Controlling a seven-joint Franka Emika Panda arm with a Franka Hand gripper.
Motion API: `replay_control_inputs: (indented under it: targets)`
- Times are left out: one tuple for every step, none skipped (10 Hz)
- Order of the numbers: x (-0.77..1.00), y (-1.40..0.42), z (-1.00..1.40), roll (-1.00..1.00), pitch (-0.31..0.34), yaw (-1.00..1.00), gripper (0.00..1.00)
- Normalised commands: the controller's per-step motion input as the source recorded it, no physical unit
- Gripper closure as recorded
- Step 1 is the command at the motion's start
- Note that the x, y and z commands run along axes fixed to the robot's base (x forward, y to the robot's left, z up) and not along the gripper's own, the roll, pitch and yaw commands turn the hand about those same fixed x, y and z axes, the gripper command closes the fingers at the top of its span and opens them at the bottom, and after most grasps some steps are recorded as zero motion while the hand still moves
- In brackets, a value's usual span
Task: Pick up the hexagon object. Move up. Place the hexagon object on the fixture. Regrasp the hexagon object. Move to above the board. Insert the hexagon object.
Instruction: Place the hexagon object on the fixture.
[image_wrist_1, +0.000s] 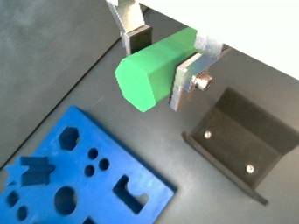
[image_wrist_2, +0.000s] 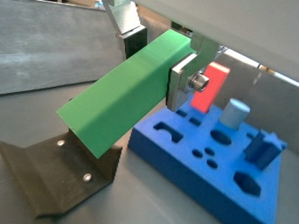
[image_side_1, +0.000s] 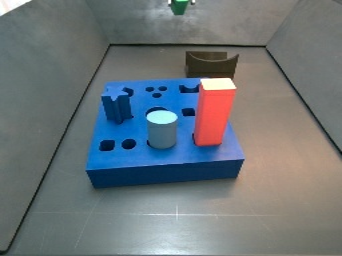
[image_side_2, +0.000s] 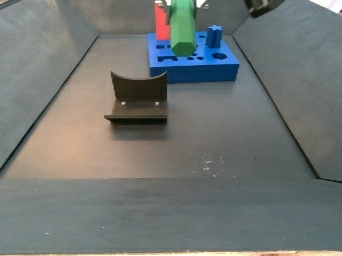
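Now the hand (image_wrist_2: 162, 54) pinches the hexagon object (image_wrist_2: 122, 96), high but off to one side of the fixture (image_side_2: 136, 97); move it across over the fixture, then lower it, keeping the bar level, into the curved notch.

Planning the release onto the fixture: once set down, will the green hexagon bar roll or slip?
Held in the tool, the hexagon object looks rigid. Its flat facets probably resist rolling; the matte surface likely grips. The fixture should cradle it.

The gripper (image_wrist_1: 163, 59) is silver with dark pads. The hexagon object (image_wrist_1: 152, 68) is green, the board (image_side_1: 134, 150) blue, the fixture (image_side_2: 135, 97) dark, the tall block (image_side_1: 215, 112) red.
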Motion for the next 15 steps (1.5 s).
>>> replay_control_inputs:
  targets:
    - [1.0,0.08,-0.05,-0.68,0.06,-0.11,1.0]
    - [1.0,0.07,-0.05,-0.58,0.052,-0.11,1.0]
    - [1.0,0.07,-0.05,-0.38,0.042,-0.1,1.0]
    - [1.0,0.06,-0.04,-0.25,0.035,-0.1,1.0]
    - [0.93,0.05,-0.03,-0.18,0.022,-0.09,1.0]
    - [0.86,0.05,-0.03,-0.17,0.018,-0.08,1.0]
    - [0.75,0.04,-0.03,-0.17,0.027,-0.07,1.0]
    - [0.66,0.04,-0.02,-0.16,0.036,-0.07,1.0]
    - [0.59,0.04,-0.03,-0.16,0.04,-0.06,1.0]
    - [0.49,0.03,-0.02,-0.16,0.048,-0.05,1.0]
    - [0.42,0.03,-0.02,-0.15,0.061,-0.05,1.0]
    - [0.36,0.03,-0.02,-0.15,0.069,-0.04,1.0]
    - [0.28,0.03,-0.02,-0.15,0.078,-0.04,1.0]
    - [0.23,0.03,-0.02,-0.15,0.085,-0.04,1.0]
    - [0.19,0.03,-0.01,-0.15,0.087,-0.04,1.0]
